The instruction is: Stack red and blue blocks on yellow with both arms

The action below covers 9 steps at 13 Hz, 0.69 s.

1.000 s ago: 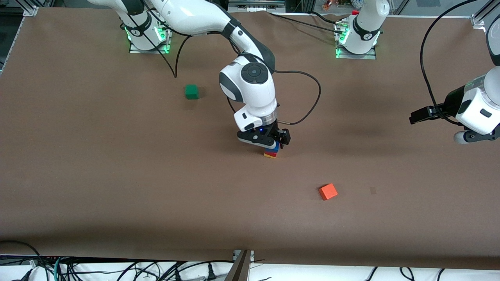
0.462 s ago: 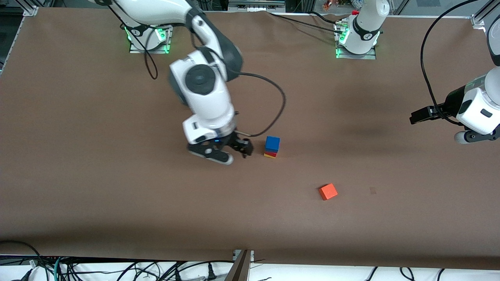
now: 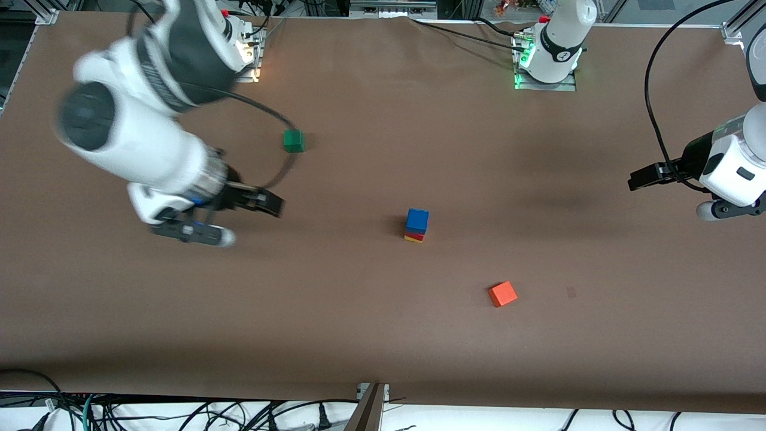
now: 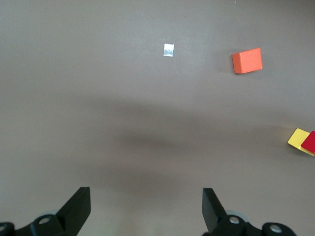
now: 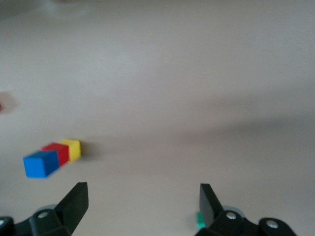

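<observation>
The blue block (image 3: pixel 418 219) sits on the red block (image 3: pixel 417 235), which sits on the yellow cube (image 3: pixel 410 239), in one stack at mid-table. My right gripper (image 3: pixel 239 206) is open and empty, up over the bare table toward the right arm's end, well apart from the stack. In the right wrist view, blue (image 5: pixel 39 163), red (image 5: pixel 55 151) and yellow (image 5: pixel 73 149) show together. My left gripper (image 3: pixel 658 178) is open and empty and waits above the left arm's end. The left wrist view shows yellow (image 4: pixel 299 139) and red (image 4: pixel 310 142) at its edge; blue is out of view.
An orange-red cube (image 3: pixel 502 294) lies nearer to the front camera than the stack, toward the left arm's end; it also shows in the left wrist view (image 4: pixel 247 60). A green cube (image 3: pixel 293 140) lies nearer to the right arm's base. A small pale mark (image 3: pixel 571 292) is beside the orange-red cube.
My right gripper let go of the blue block on top of the stack and swung away toward the right arm's end. The stack stays standing. The left arm has not moved.
</observation>
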Tool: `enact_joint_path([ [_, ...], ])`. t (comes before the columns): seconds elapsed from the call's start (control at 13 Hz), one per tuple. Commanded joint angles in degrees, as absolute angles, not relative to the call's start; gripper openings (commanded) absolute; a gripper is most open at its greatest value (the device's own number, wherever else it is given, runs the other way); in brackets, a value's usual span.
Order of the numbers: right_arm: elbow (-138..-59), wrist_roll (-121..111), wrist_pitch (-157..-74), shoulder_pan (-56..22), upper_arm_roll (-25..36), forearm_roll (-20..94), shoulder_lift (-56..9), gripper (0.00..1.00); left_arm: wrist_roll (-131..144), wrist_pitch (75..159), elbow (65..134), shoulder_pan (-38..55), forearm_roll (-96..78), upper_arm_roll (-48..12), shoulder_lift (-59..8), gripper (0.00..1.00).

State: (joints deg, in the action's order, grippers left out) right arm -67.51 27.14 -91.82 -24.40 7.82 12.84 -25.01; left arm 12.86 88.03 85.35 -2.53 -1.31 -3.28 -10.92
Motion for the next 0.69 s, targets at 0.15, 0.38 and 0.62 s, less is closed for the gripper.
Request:
enact_joint_path([
  [0.15, -77.78, 16.12, -84.57, -23.99, 15.0, 13.62, -12.66, 1.0, 11.51, 88.15, 84.73, -3.25, -1.93, -3.69, -11.07, 1.0],
  [0.38, -79.62, 9.06, -81.21, -24.08, 19.51, 12.84, -9.94, 1.0, 11.51, 88.15, 84.73, -3.25, -2.02, -3.69, -11.07, 1.0],
  [0.62, -93.03, 9.05, -88.74, -23.56, 15.93, 5.13, 0.49, 1.0, 11.43, 88.15, 84.73, -3.34, -2.11, -3.69, -11.07, 1.0],
])
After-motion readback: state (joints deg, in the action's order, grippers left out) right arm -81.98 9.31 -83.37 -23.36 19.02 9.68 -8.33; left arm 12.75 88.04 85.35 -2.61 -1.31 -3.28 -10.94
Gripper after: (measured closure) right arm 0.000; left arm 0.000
